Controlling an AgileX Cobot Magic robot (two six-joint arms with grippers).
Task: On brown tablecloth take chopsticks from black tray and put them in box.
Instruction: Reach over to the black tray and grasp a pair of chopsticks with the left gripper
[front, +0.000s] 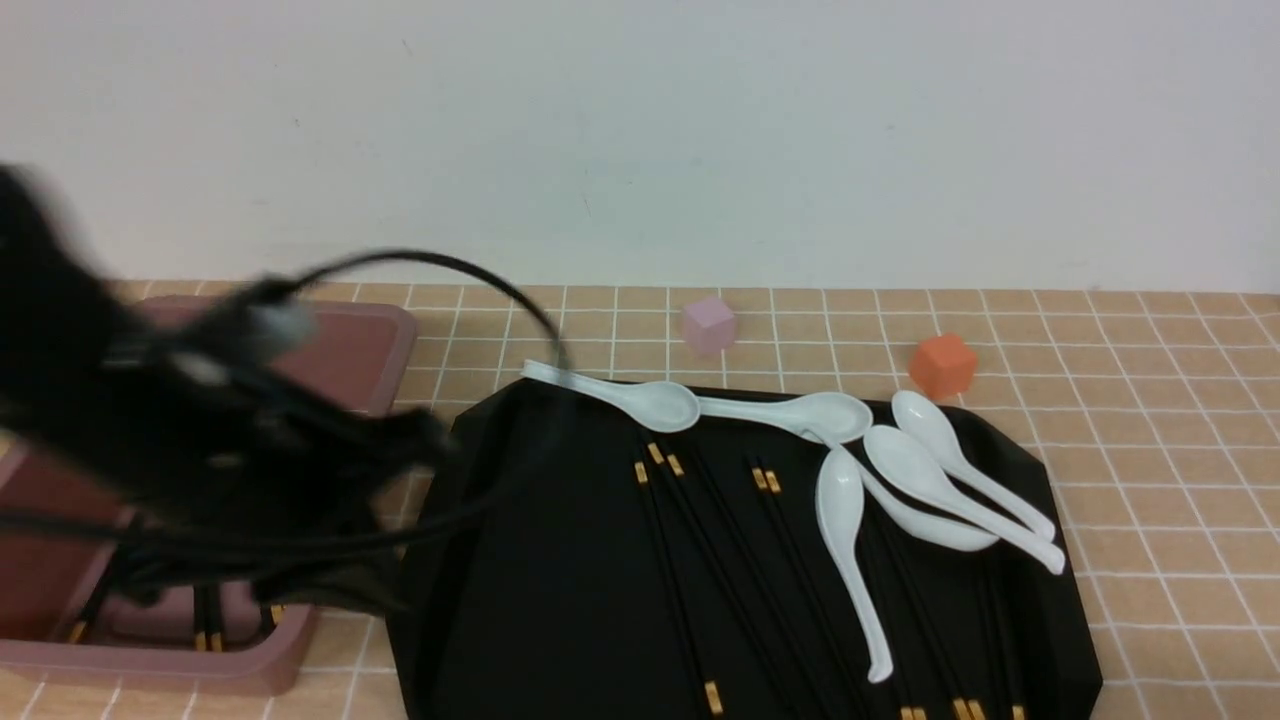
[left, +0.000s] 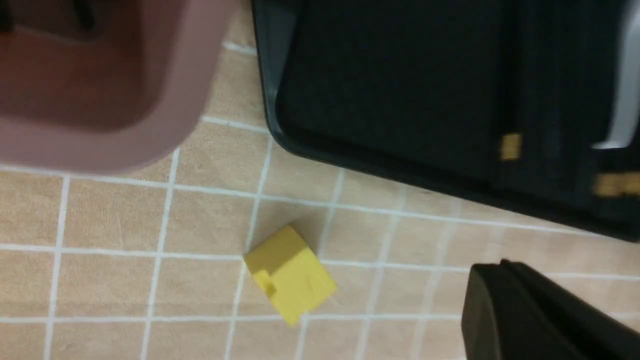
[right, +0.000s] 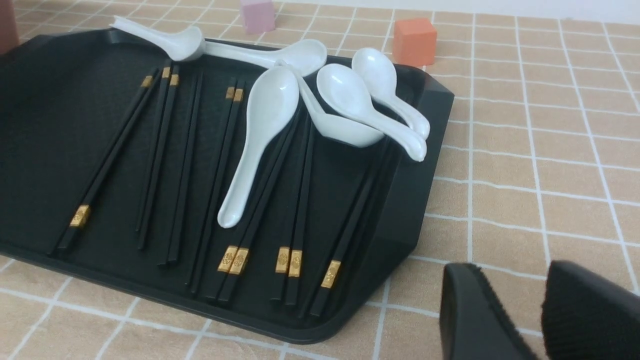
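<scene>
On the brown tablecloth (front: 1180, 450), in the front view, the black tray (front: 560, 560) lies in front of the pale wall (front: 660, 140), with black, gold-banded chopsticks (front: 730, 560) and white spoons (front: 660, 406) in it. To its left is the pinkish-brown box (front: 375, 350), more chopsticks lying inside; the blurred left arm (front: 230, 430) and a dark looping cable (front: 440, 258) cover part of it. A pink cube (front: 709, 325) and an orange cube (front: 943, 366) sit on the cloth beyond the tray, the orange one near its far right corner. The left wrist view shows a rounded corner of the box next to the tray's rim, and a yellow cube (left: 290, 275) on the cloth near both. The left gripper (left: 492, 270) is closed, its tips together, with nothing seen between them. In the right wrist view, the chopsticks lie mostly in pairs in the tray, some partly under the spoons. The right gripper (right: 512, 270) has its jaws a little apart over the cloth beside the tray, with only cloth showing between them.
</scene>
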